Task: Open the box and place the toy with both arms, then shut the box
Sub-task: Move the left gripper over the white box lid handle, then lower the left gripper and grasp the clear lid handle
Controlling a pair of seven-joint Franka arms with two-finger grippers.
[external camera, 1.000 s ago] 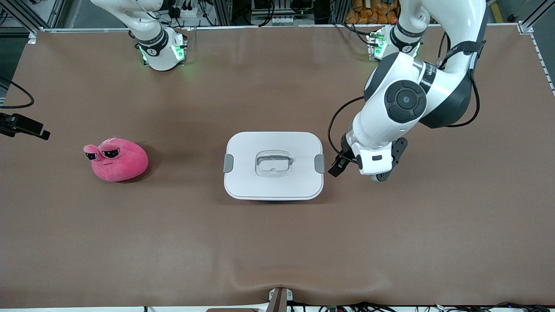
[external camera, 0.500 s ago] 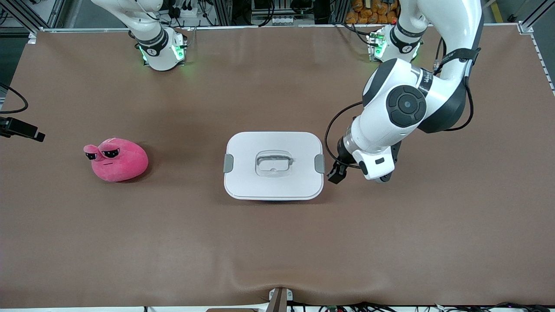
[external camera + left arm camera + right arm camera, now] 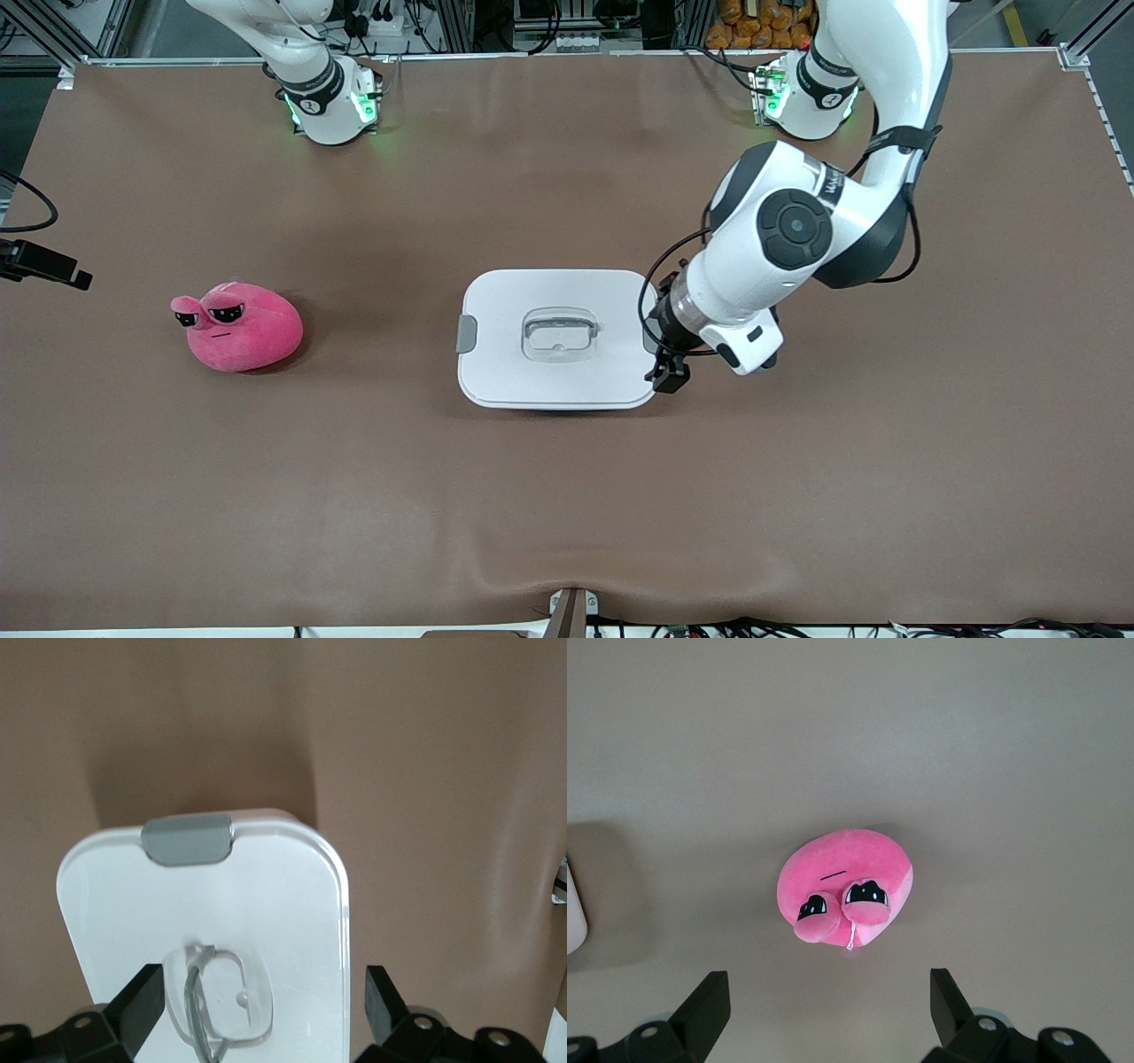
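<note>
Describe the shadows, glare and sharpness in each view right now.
Front view: even overhead light, soft shadows hugging the toy and the box, green glow at the arm bases. Left wrist view: a dark shadow spreads on the table past the box's lid, whose glossy edge catches glare. Right wrist view: toy sharp, with only a faint shadow; the right gripper's fingers look soft-edged.

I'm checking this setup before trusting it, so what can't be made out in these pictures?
- Box contents: the white lid covers it in every view.
- Clip at the left arm's end: front view, hidden under the left pincer.
- Right pincer: partly out of the front view; its wrist view cuts off all but the fingertips, over the toy.
</note>
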